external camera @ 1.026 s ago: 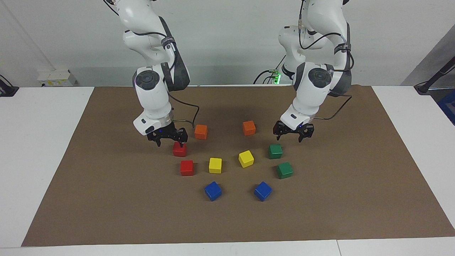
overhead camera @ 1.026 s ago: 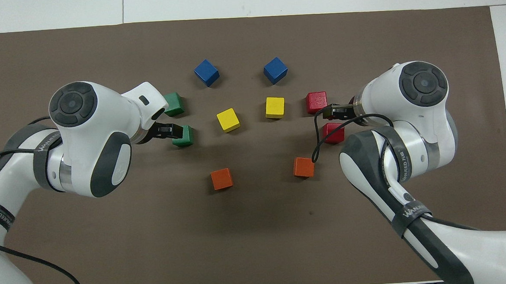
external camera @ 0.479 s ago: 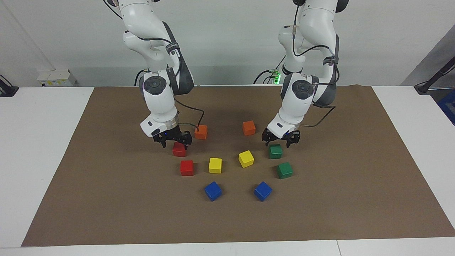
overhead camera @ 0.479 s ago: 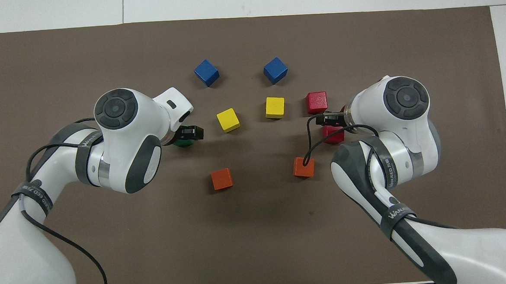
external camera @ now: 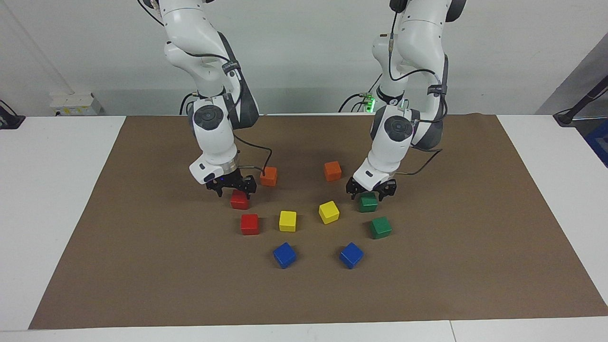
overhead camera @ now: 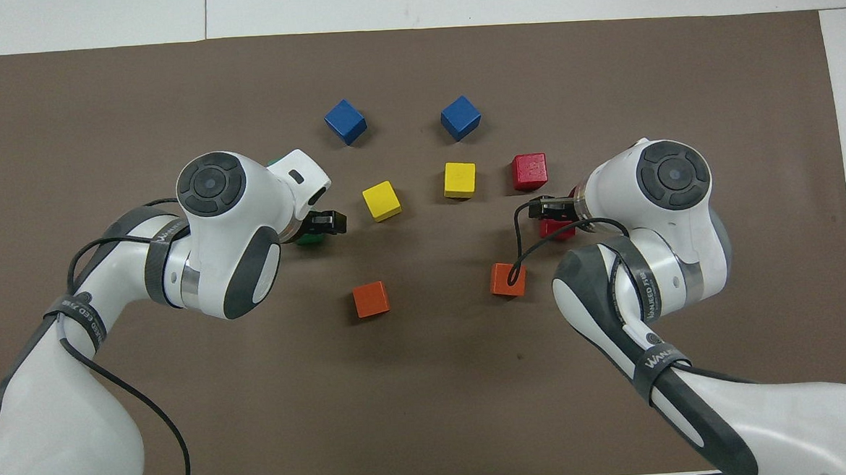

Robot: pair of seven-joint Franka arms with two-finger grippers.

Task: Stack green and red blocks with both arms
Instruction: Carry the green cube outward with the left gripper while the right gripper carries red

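Observation:
Two red blocks lie toward the right arm's end of the table, one [external camera: 240, 200] nearer to the robots than the other [external camera: 250, 224]. My right gripper [external camera: 232, 190] hangs open low over the nearer one, a fingertip down on each side of its top. Two green blocks lie toward the left arm's end, nearer [external camera: 368, 203] and farther [external camera: 380, 227]. My left gripper [external camera: 369, 191] stands open over the nearer green block, fingertips flanking its top. In the overhead view the left gripper [overhead camera: 324, 224] and right gripper [overhead camera: 548, 209] half cover those blocks; the farther red block [overhead camera: 529, 172] shows whole.
On the brown mat [external camera: 142, 266], two orange cubes [external camera: 268, 176] [external camera: 332, 171] sit nearest the robots. Two yellow cubes [external camera: 287, 221] [external camera: 328, 212] lie between the red and green pairs. Two blue cubes [external camera: 284, 255] [external camera: 351, 255] lie farthest out.
The left gripper swung toward the table's middle and came down over the nearer green block. The right gripper sank a little over the nearer red block. Both stayed open.

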